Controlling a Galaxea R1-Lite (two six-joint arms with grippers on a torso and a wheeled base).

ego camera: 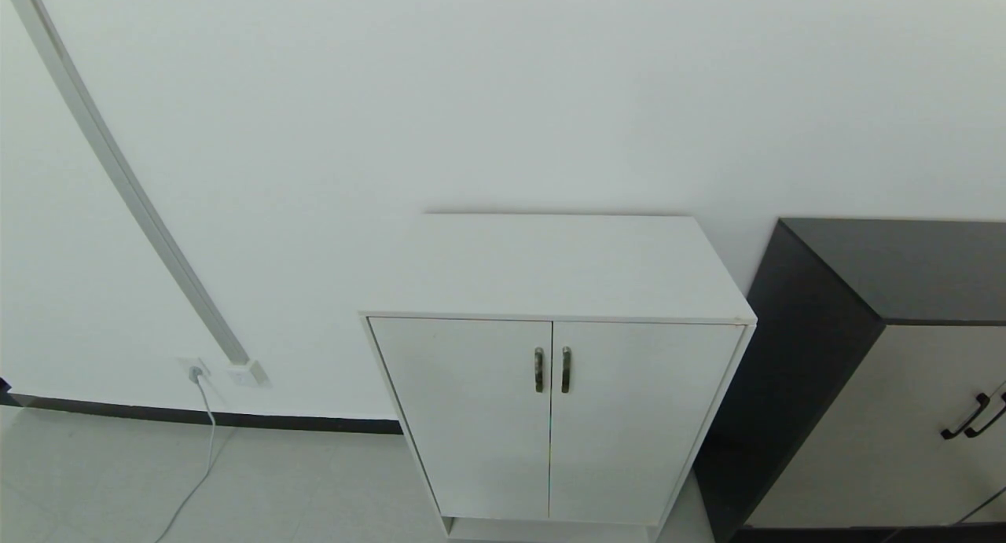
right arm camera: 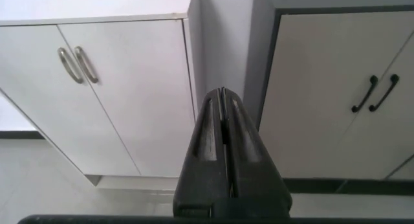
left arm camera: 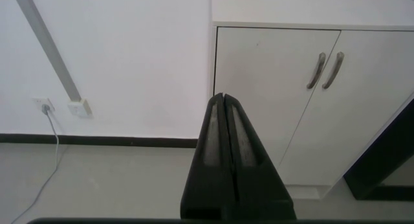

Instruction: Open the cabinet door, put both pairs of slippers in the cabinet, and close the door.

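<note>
1. Plain white wall (ego camera: 393,95) is rising behind everything, with pale floor (ego camera: 299,488) tiles lying below it and a dark skirting strip (ego camera: 196,416) running along the join.
2. The left claw (left arm camera: 223,98) is pointing forward with its two fingers pressed together, nothing between them.
3. The right claw (right arm camera: 222,91) is likewise holding its fingers closed against each other, gripping nothing.
4. The white cabinet (ego camera: 550,417) is standing against the wall ahead of both claws, off toward the right of the left claw and off toward the left of the right claw, well apart from each.
5. Both of its doors are sitting shut, the left door (ego camera: 464,417) and right door (ego camera: 637,417) meeting at a thin centre seam, so they are hiding whatever is inside.
6. Two upright metal handles (ego camera: 539,369) are sitting side by side at that seam, one on each door, in the upper part.
7. A dark-sided cabinet (ego camera: 802,354) is standing just beside the white one, ahead and to the right of the right claw. Its pale doors are closed too, carrying black handles (ego camera: 967,417) and concealing its contents.
8. The narrow gap between the two cabinets is lying nearly straight ahead of the right claw's tips.
9. Far to the left of the left claw, a wall socket (ego camera: 194,370) is holding a plug and a grey cable (ego camera: 206,441) is trailing down onto the floor. A pale trunking strip (ego camera: 118,174) is slanting up the wall from a small box beside the socket.
</note>
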